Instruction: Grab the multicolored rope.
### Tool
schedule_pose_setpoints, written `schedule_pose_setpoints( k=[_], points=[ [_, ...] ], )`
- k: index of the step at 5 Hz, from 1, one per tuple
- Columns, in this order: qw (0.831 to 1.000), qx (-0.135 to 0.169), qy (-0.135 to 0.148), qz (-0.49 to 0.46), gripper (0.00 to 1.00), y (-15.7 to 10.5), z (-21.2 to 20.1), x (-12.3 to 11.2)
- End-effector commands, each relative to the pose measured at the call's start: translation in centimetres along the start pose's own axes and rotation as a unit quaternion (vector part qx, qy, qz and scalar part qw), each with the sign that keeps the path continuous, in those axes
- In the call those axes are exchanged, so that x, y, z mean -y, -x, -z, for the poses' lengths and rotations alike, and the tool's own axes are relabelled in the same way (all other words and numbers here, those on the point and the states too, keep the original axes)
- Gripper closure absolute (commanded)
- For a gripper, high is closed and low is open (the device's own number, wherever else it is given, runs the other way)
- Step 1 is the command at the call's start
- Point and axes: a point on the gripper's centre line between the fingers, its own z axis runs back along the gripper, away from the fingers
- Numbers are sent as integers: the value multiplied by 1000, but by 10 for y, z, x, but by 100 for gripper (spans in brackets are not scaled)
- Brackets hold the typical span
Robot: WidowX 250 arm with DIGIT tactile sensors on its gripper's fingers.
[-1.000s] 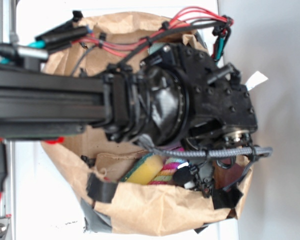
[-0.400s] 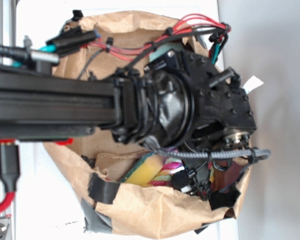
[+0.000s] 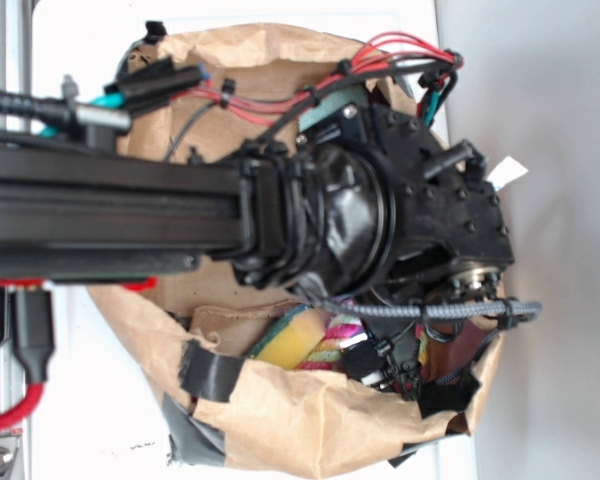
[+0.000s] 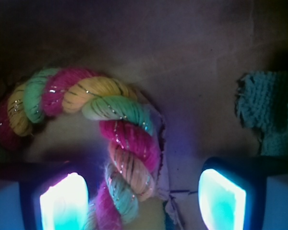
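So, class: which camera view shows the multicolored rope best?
The wrist view: the multicolored rope curves in full sight between the open gripper fingers. In the exterior view the arm hides all but a small striped bit.

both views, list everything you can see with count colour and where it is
rope: 1, pink, yellow, light green twisted strands, curving on the bag floor, its lower stretch between the fingers, nearer the left one in the wrist view
sponge: 1, yellow with green edge, inside the bag beside the rope
knitted cloth: 1, teal, right edge of the wrist view
paper bag: 1, brown, black tape patches, on the white surface
paper tag: 1, white, right of the arm
arm: 1, black, red wires, over the bag
fingers: 2, lit cyan, apart, not touching the rope
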Motion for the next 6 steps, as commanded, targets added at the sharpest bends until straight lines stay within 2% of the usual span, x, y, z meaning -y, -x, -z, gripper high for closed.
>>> schedule_pose_setpoints(
  k=[1,2,4,6],
  points=[
    [1000,26,2,3,0,-7,-14,8],
    [1000,26,2,3,0,-7,-14,8],
    [998,37,-24,44,0,6,13,22],
    [997,40,-22,57,0,10,16,24]
  ],
)
